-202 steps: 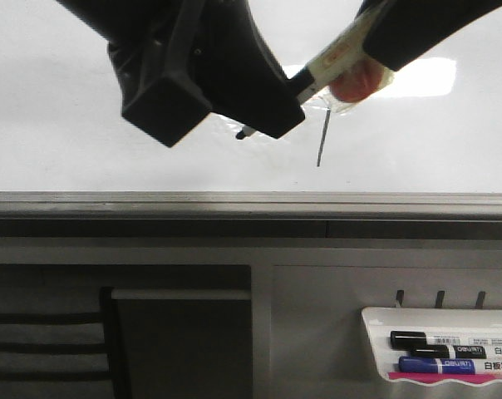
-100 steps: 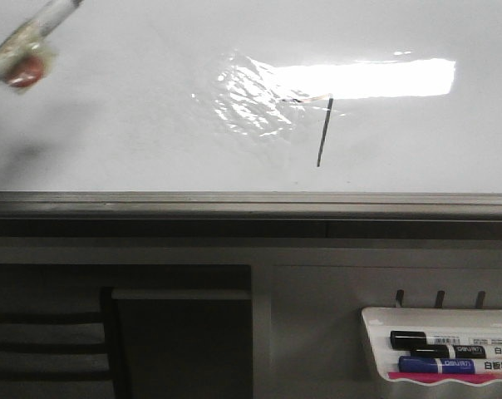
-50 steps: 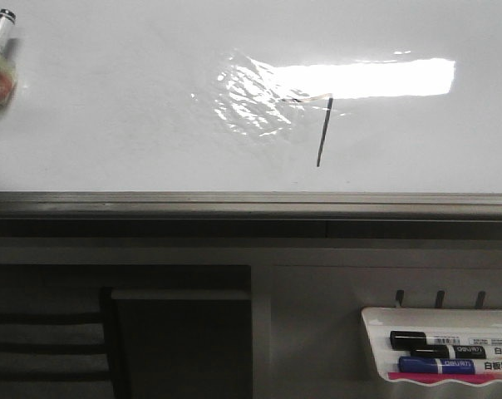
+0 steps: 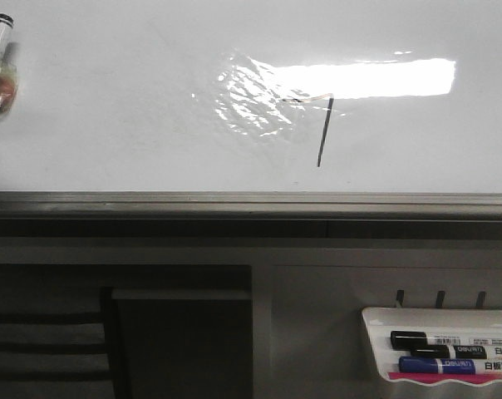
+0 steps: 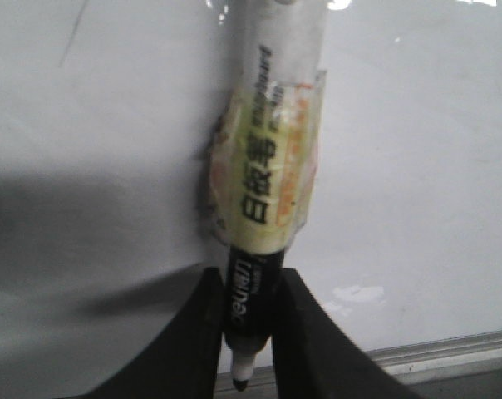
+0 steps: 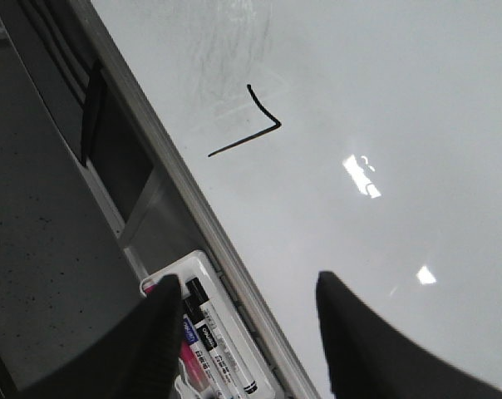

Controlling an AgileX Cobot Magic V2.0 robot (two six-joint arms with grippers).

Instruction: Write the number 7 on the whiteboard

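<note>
black ink gives you the number 7 on the whiteboard, just under the bright glare patch. your left gripper has its jaws clamped on a marker, seen at the board's far left edge in the front view. your right gripper hangs with jaws apart, holding nothing, over the marker tray.

Little of the robot shows. At the bottom of the left wrist view, the left gripper appears as two matte black jaws, smooth and curved, widening toward the lower edge of the frame. At the bottom of the right wrist view, the right gripper has the same plain black jaws, rounded at their tips, with no visible screws, cables or markings.
</note>
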